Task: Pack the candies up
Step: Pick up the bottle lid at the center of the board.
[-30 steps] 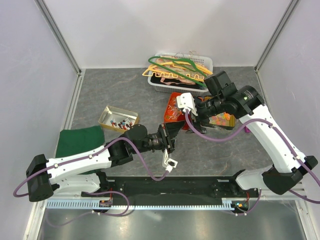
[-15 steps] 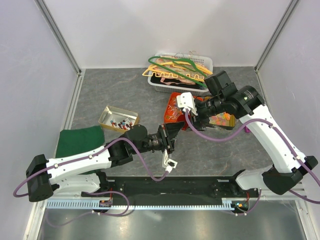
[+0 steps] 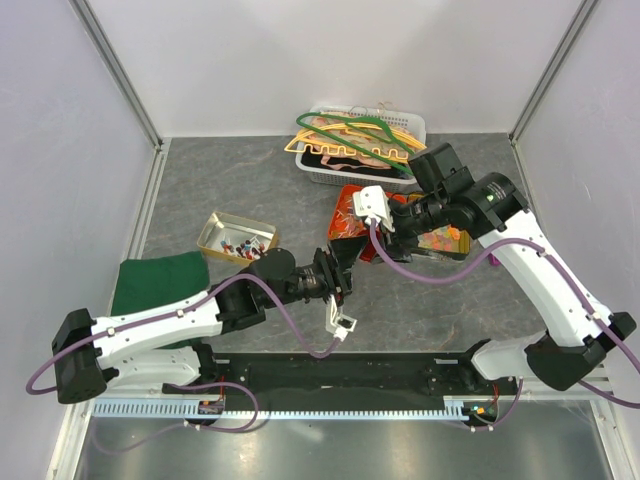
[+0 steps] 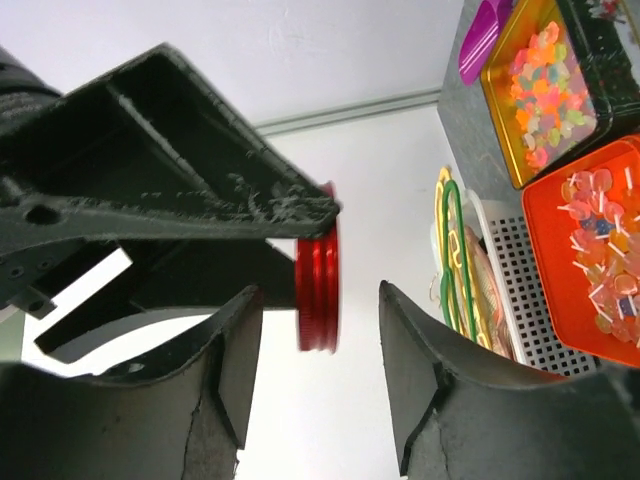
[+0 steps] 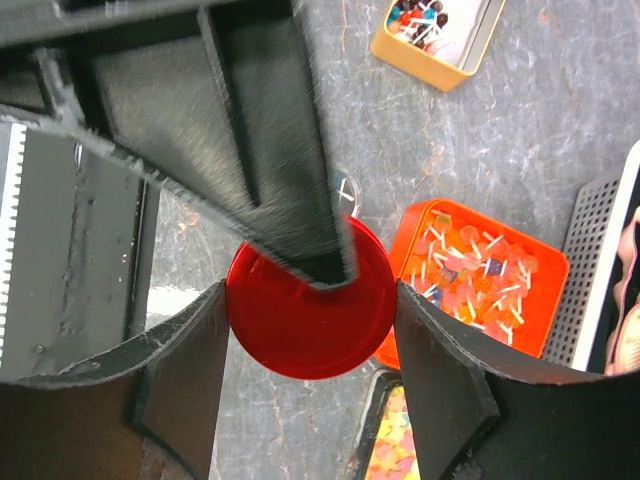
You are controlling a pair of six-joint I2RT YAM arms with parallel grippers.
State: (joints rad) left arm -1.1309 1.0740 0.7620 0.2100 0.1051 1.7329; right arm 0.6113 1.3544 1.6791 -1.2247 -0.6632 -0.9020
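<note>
Top: candies (image 3: pixel 238 242), tiny, on sticks, red, blue and white, lying in shallow yellow tin (image 3: pixel 212 222) on grey marbled table (image 3: pixel 230 180), near green cloth (image 3: pixel 158 280).

Left wrist: left gripper (image 4: pixel 320 300) released; matte black fingers (image 4: pixel 225 380) spread either side of ridged red lid (image 4: pixel 318 250), seen edge-on, untouched.

Right wrist: right gripper (image 5: pixel 310 310) clamped on lid's round rim. Candies in tin at top edge.

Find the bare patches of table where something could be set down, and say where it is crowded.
Free: the back left, between the yellow tin and the basket; and the near right, between the left arm and the right arm. Crowded: the middle right, around the orange tray and the basket.
</note>
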